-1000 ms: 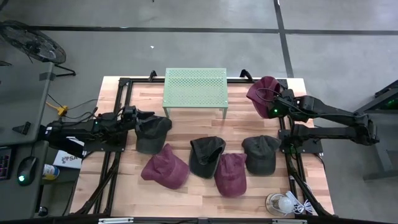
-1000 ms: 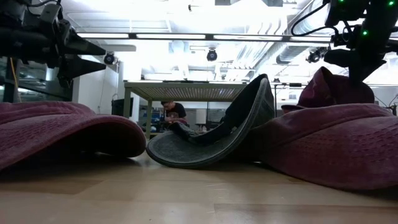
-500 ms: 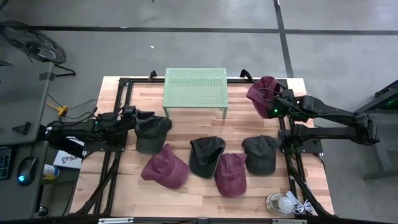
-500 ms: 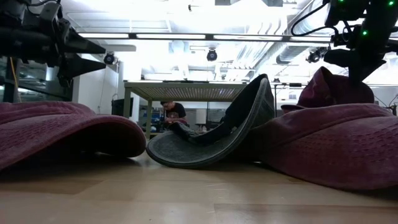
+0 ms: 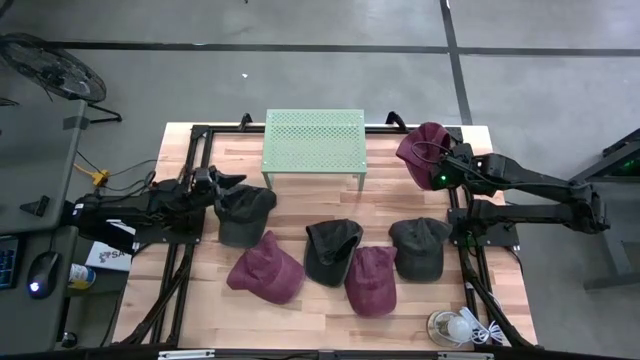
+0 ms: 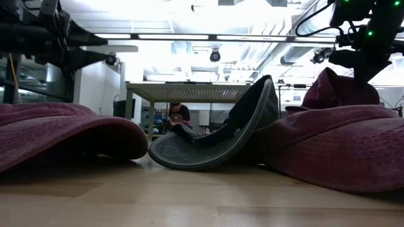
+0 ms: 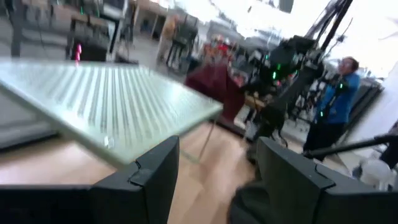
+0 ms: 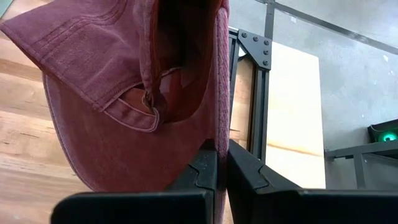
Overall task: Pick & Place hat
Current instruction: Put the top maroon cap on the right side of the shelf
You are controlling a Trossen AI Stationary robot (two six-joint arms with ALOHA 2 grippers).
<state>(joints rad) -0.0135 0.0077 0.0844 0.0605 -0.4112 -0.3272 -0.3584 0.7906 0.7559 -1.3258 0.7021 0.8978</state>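
Holding one maroon hat (image 5: 422,146) aloft near the green rack (image 5: 313,140): right gripper (image 5: 441,170), clamped on it. Left gripper (image 5: 228,183) parted, empty. Placement pending; five hats on the table (image 5: 400,200).

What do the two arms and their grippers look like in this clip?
Both arms are dark, jointed links. The right gripper has flat, angular black fingers; a green light glows near its wrist, and a thin cable loops beside it. The left gripper has broad, blocky dark fingers.

Wooden table (image 5: 390,310): green rack (image 5: 313,140), five caps (image 5: 333,250), bulb (image 5: 458,327).
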